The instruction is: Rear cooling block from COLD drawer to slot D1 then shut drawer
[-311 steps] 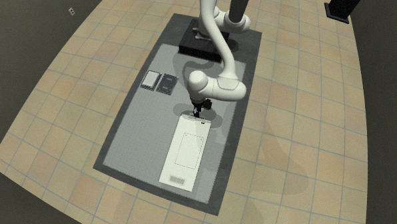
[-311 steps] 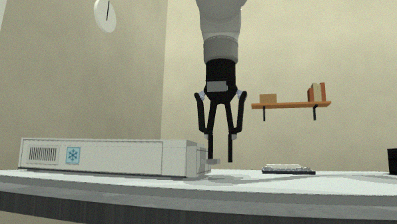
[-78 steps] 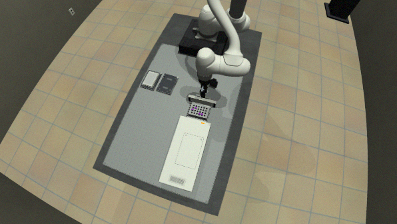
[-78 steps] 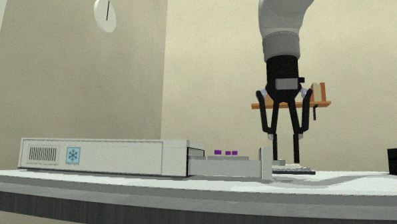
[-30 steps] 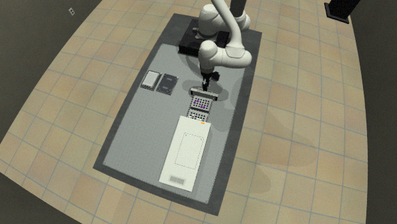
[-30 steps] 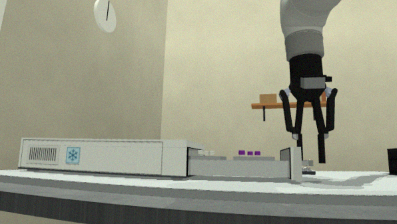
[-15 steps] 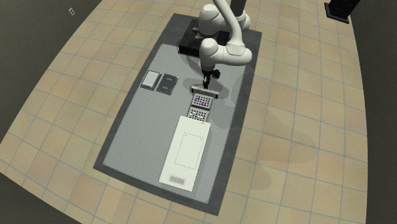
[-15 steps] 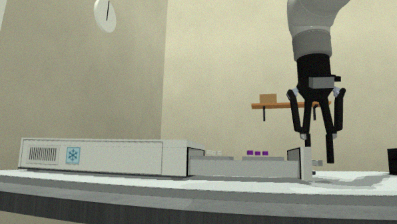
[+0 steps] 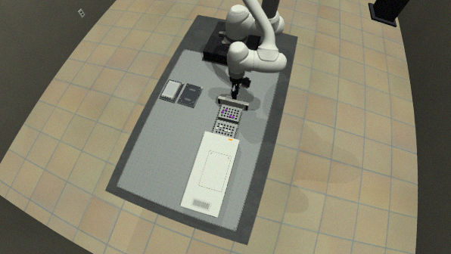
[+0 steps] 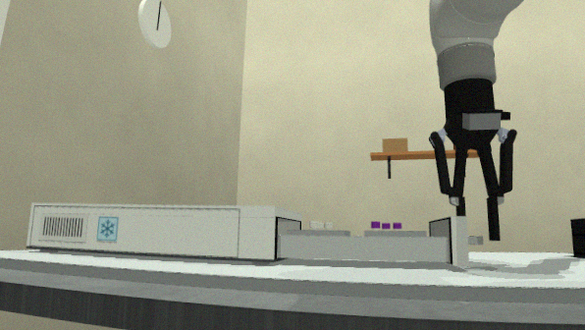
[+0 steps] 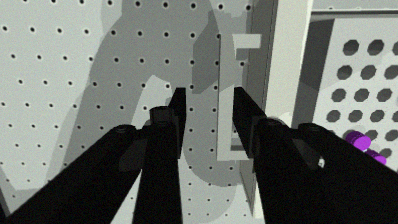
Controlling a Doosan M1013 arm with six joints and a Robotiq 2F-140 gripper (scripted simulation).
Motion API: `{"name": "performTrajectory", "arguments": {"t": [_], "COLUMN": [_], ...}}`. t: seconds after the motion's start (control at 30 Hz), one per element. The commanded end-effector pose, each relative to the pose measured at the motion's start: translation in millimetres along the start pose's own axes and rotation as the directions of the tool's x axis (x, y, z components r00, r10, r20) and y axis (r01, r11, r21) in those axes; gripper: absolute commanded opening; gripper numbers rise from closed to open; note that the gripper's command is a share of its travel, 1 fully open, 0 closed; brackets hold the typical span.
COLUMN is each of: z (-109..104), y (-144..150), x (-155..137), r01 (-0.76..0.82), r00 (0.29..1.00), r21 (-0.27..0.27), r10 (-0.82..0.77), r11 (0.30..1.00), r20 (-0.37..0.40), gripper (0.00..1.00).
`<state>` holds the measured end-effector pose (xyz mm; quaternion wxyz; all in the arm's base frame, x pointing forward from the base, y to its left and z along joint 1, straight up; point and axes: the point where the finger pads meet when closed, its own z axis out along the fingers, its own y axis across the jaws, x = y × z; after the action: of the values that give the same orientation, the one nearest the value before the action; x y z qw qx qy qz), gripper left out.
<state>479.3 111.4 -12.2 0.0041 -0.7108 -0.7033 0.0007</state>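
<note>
Rear cooling block [image 9: 221, 134] [image 10: 324, 234], with white-capped tubes, sits in the open drawer [image 9: 245, 106] [image 10: 363, 249] [image 11: 286, 65], on the near side of the purple-capped front block [image 9: 229, 113] [image 10: 396, 234] [image 11: 358, 107] in the top view. Tool [image 9: 234, 97] [image 10: 477, 227] [image 11: 208, 102] stands partly spread at the drawer handle [image 10: 475, 240] [image 11: 224, 110], nothing pinched; slot D1 [image 9: 190, 95], to the left, holds no block.

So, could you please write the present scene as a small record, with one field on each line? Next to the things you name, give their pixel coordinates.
cooler: white box [image 9: 216, 145] [image 10: 147, 231]
drawer: out, not shut [image 9: 223, 100] [image 10: 363, 249] [image 11: 287, 75]
lamp: lit orange [image 9: 230, 140]
front block: in drawer, purple-capped tubes [image 9: 230, 113] [image 10: 398, 234] [image 11: 356, 84]
rear block: in drawer, white-capped tubes [image 9: 225, 129] [image 10: 324, 234]
gripper: at handle, fingers apart, one on each side of its bar [image 9: 234, 97] [image 10: 476, 228] [image 11: 210, 92]
handle: on drawer front, not pinched [image 10: 475, 240] [image 11: 224, 125]
nearer slot: dark, no block [image 9: 190, 95]
farther slot: holds a pale block [image 9: 172, 89]
</note>
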Motion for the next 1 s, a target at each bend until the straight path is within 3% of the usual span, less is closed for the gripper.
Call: {"name": "performTrajectory", "arguments": {"t": [0.0,0.97], "z": [-0.4,-0.4], "y": [0.2,-8.8], "x": [0.2,0.2], "r01": [0.000,0.000], "r00": [1.000,1.000], "r21": [-0.001,-0.001], "r10": [0.000,0.000], "r11": [1.000,1.000], "r20": [-0.001,-0.001], "gripper": [0.34,0.34]}}
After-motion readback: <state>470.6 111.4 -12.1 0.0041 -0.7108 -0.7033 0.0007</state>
